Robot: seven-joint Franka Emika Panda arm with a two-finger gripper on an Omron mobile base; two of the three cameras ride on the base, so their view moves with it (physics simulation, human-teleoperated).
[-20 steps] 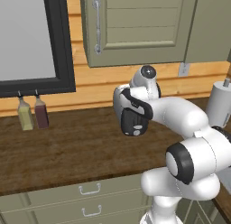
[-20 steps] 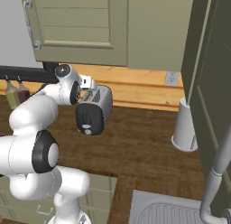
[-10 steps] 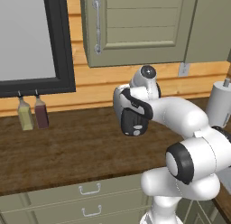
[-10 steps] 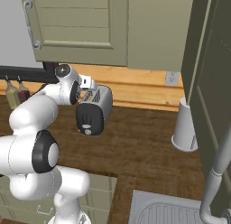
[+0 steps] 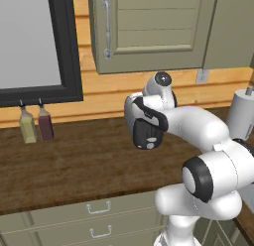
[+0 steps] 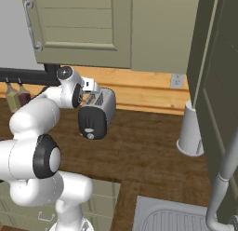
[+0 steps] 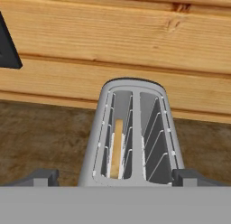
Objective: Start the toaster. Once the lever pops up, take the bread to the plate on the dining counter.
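The silver toaster (image 6: 103,104) stands on the dark wood counter by the wooden wall, its black end panel (image 6: 90,123) and pale knob (image 6: 90,136) facing the base. The lever is too small to make out on that panel. In the hand view I look down along the toaster (image 7: 135,128): a tan slice of bread (image 7: 117,146) sits low in the left slot, and the right slot is empty. My gripper (image 7: 116,177) hovers over the toaster's near end, open, with a fingertip (image 7: 43,175) far out on each side. The plate and the dining counter are out of view.
Two bottles (image 5: 28,126) (image 5: 44,125) stand at the wall to the left. A white cylinder (image 6: 190,130) stands right of the toaster, near a tall cabinet. A sink (image 6: 176,216) and faucet (image 6: 223,179) lie at front right. Upper cabinets (image 5: 154,27) hang above.
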